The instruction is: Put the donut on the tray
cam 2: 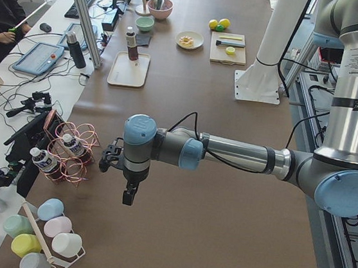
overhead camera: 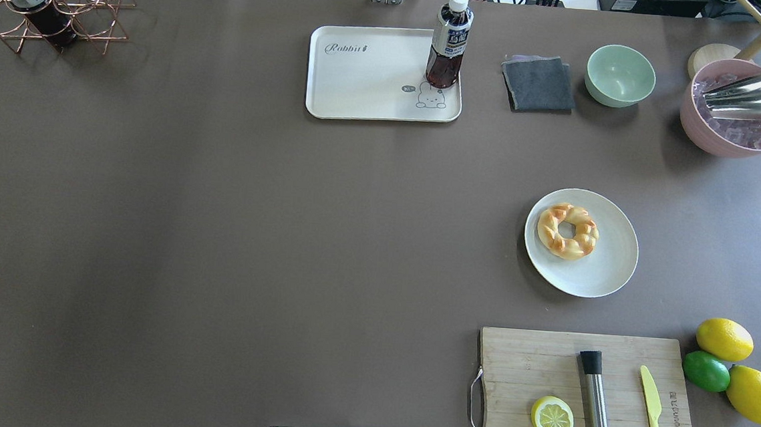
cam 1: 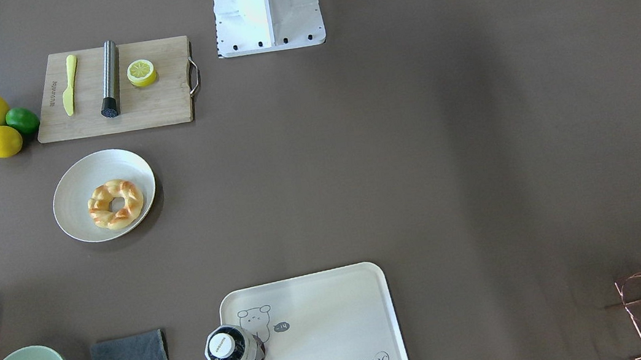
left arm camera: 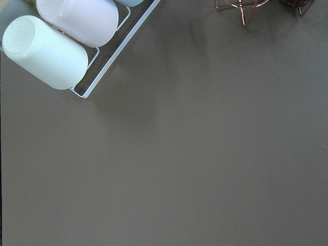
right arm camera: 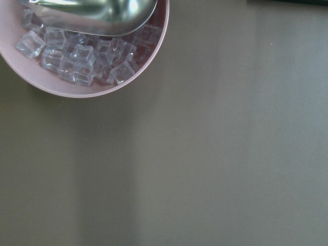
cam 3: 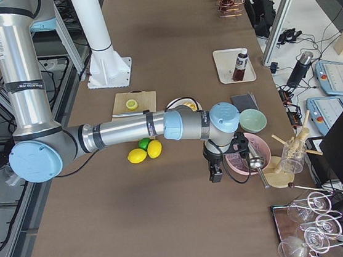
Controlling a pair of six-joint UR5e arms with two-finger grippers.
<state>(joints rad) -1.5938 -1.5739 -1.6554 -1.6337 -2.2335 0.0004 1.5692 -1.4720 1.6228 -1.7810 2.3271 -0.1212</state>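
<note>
The donut (cam 1: 115,204), a twisted golden ring with orange-brown patches, lies on a round white plate (cam 1: 80,187); it also shows in the overhead view (overhead camera: 567,231). The cream-white tray (cam 1: 327,328) with the bear drawing and "Rabbit" script (overhead camera: 363,78) sits at the table's far edge, with a dark drink bottle (overhead camera: 447,41) standing on its corner. My left gripper (cam 2: 130,196) hangs over bare table at the left end. My right gripper (cam 3: 214,173) hangs beside the pink bowl at the right end. Both show only in the side views, so I cannot tell if they are open or shut.
A wooden cutting board (overhead camera: 530,365) carries a lemon half (overhead camera: 552,418), a steel rod and a yellow knife. Two lemons and a lime (overhead camera: 706,371) lie beside it. A green bowl (overhead camera: 620,75), a grey cloth (overhead camera: 538,84), a pink ice bowl (overhead camera: 734,141) and a copper bottle rack (overhead camera: 66,11) stand along the far edge.
</note>
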